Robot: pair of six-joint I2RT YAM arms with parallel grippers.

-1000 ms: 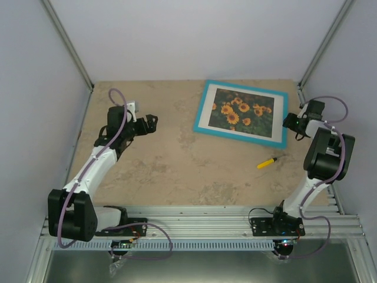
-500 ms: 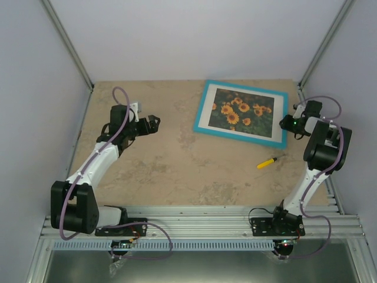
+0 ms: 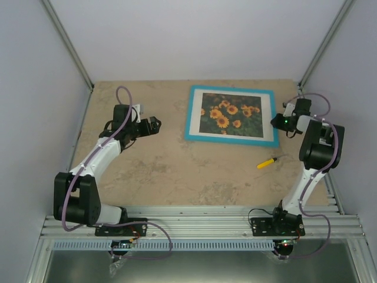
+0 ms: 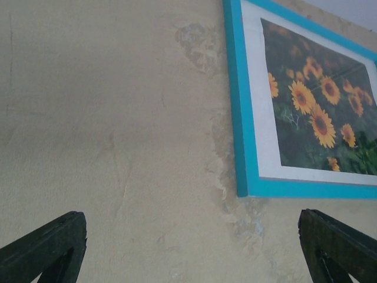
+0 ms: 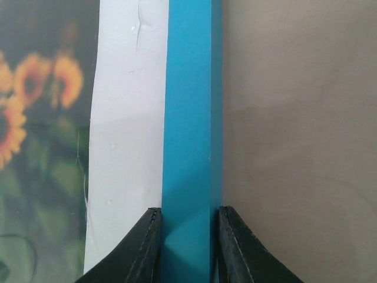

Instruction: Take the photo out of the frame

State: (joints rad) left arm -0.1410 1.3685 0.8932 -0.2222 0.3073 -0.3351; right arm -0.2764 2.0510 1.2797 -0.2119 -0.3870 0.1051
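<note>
Right gripper [image 5: 187, 236]: clamped across the right rail of the frame [image 5: 188, 118].
Left gripper [image 4: 191, 244]: jaws wide apart, over the table [image 4: 106, 118], left of frame.
Photo [image 3: 230, 115]: face up inside frame, far right-centre.

My right gripper [image 5: 187, 219] now pinches the right rail of the frame [image 5: 189, 118], which lies further from the table's [image 3: 177, 171] right edge and squarer to it than before.

On table [image 3: 165, 171] far right, frame [image 3: 191, 115] holding photo [image 3: 230, 115]; screwdriver [image 3: 266, 162] before it.
</note>
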